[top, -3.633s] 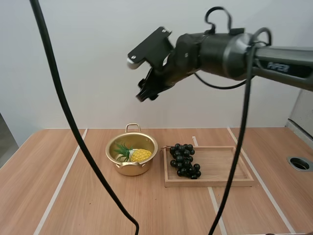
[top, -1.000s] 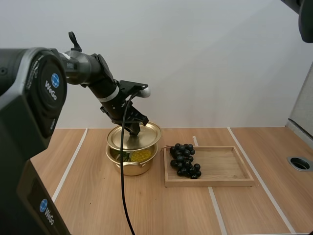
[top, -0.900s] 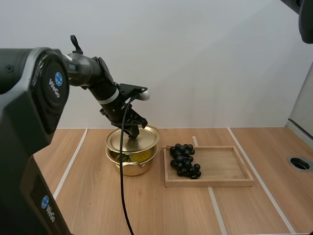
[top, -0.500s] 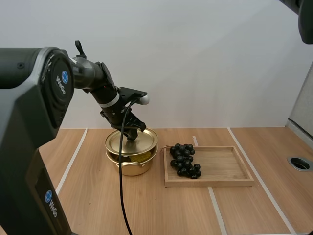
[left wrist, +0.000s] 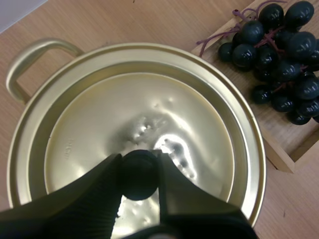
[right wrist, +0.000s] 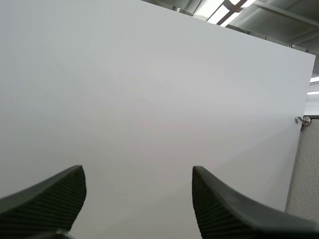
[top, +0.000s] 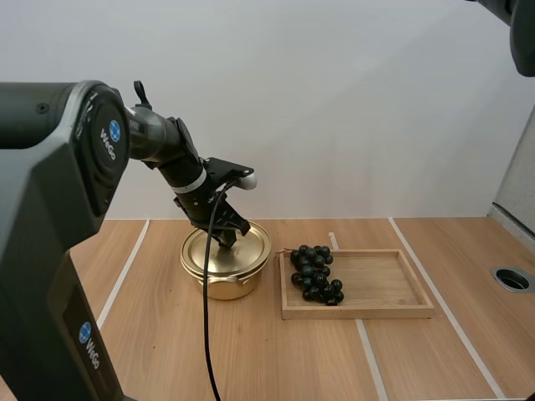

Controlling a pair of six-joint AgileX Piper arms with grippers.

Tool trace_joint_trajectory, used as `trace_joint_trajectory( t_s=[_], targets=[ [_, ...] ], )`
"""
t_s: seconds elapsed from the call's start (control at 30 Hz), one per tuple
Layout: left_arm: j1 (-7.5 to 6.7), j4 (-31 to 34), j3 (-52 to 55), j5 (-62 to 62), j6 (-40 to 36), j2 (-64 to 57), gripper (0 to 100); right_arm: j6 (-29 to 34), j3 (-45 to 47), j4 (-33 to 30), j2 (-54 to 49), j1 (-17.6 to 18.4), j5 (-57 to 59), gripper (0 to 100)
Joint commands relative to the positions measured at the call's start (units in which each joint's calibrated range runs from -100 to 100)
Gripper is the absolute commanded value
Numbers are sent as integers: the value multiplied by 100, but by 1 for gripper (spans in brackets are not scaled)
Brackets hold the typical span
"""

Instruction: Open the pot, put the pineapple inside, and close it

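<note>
A gold pot (top: 224, 282) stands on the table left of the wooden tray, with its gold lid (top: 226, 250) lying flat on the rim. My left gripper (top: 228, 242) is over the lid's middle, shut on the lid's black knob (left wrist: 139, 173). The lid (left wrist: 99, 134) covers the whole pot opening, and one gold pot handle (left wrist: 31, 62) sticks out beyond its edge. What is inside the pot is hidden by the lid. My right gripper (right wrist: 137, 199) is raised high, facing a blank white wall, its fingers wide apart with nothing between them.
A wooden tray (top: 376, 288) lies right of the pot with a bunch of dark grapes (top: 314, 272) on its left end, close to the pot. The grapes (left wrist: 281, 55) and the tray's corner (left wrist: 279, 152) lie just beside the lid's rim. White lines cross the wooden table (top: 134, 351).
The left gripper has lowered the tilted lid onto the pot, and it now sits flat and covers the pineapple. Earlier the right arm hung over the open pot; it has since risen away.
</note>
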Motion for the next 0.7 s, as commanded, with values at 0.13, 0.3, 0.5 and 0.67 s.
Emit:
trace_joint_trajectory(
  t_s=[0.13,0.3,0.5,0.67],
  targets=[
    [-6,34,160,-23,-10,110,0,-73,8,-63,-6,-23,-48,100],
    [-6,34,160,-5,-10,110,0,-73,8,-76,-2,-23,-48,100],
    [-6,34,160,468,-88,110,25,-73,8,-105,8,-23,-48,100],
    [-6,34,126,756,-88,38,99,-73,8,-105,8,-23,-48,100]
  ],
)
